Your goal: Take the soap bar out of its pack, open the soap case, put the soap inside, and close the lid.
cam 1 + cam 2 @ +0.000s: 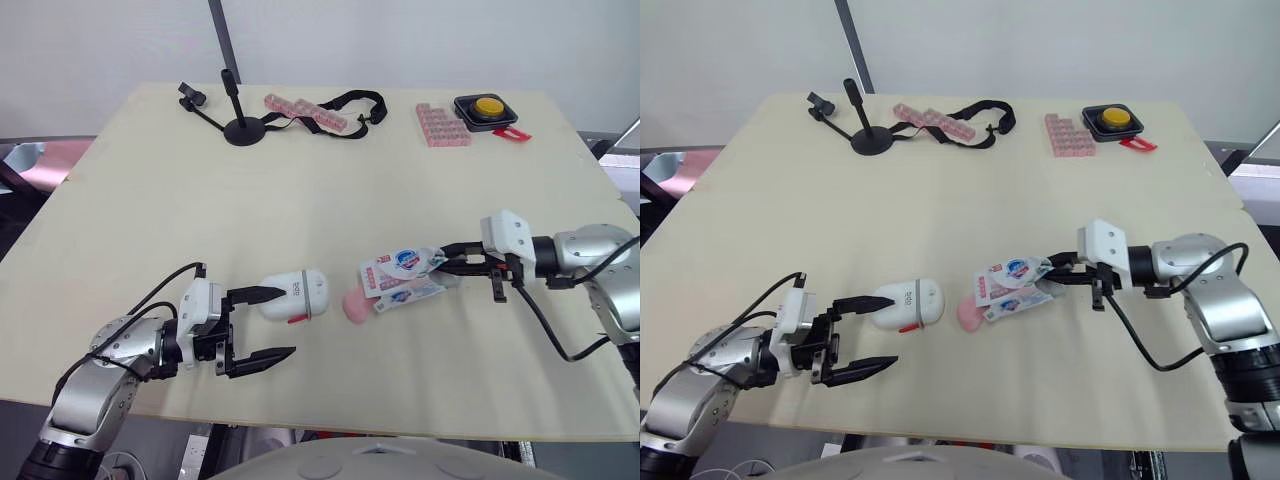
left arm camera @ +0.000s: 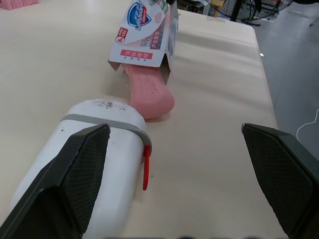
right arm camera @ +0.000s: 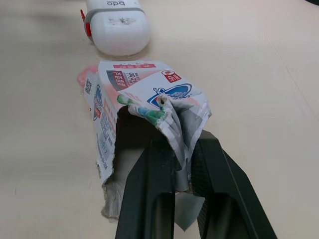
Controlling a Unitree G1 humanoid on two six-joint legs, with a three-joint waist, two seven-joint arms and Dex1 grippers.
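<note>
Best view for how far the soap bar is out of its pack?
Left wrist view: the soap bar sticks out of the pack close up. Eye views show a small pink end; right wrist view, a sliver beside the pack.

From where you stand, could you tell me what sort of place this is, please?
Likely a robotics lab or test bench: a plain work table holding a small black stand and a yellow push button.

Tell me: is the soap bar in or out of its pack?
Partly out. The soap bar sticks from the open end of the pack; the rest is inside. The right pincer grips the pack.
</note>
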